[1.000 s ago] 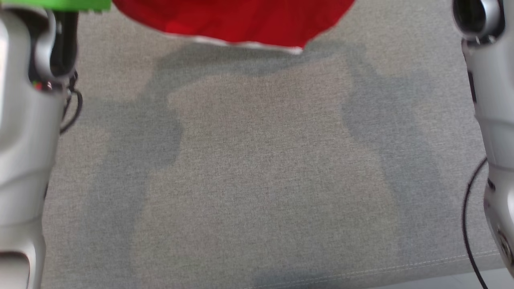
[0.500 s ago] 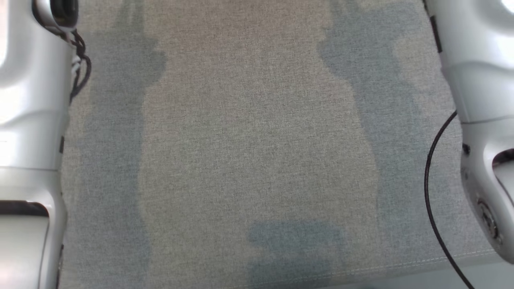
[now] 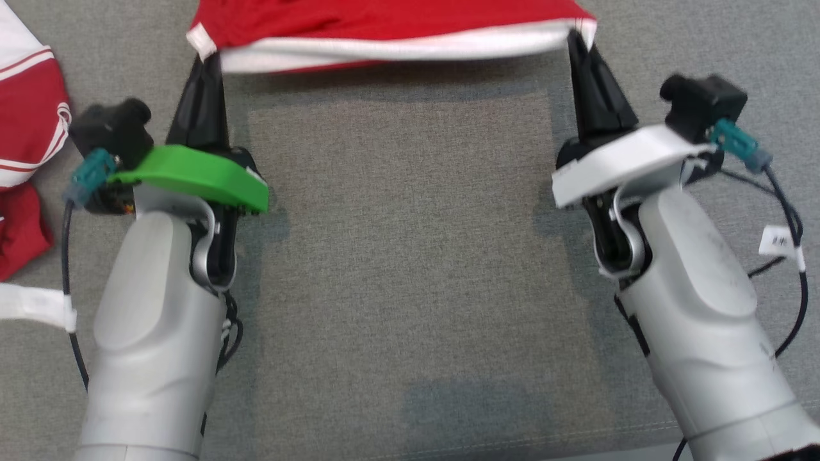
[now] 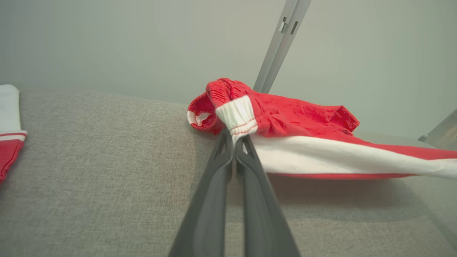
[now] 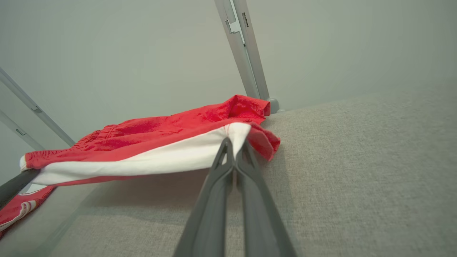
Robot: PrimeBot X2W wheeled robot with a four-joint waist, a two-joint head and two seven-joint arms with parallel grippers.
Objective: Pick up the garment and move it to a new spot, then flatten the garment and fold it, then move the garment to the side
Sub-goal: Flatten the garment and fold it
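Garment (image 3: 384,25), 1 red piece with a white band, is stretched between your 2 grippers, its near edge lifted off the grey fabric surface (image 3: 397,256). Your left gripper (image 3: 206,63) is pinched tight on the left corner, your right gripper (image 3: 580,40) on the right corner. More red-and-white clothing (image 3: 29,121) lies far left, well apart; its piece count is unclear.

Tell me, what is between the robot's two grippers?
In the head view, the red garment's white edge stretches from the left gripper to the right gripper, both shut on it. Under it, the grey cloth surface is bare.
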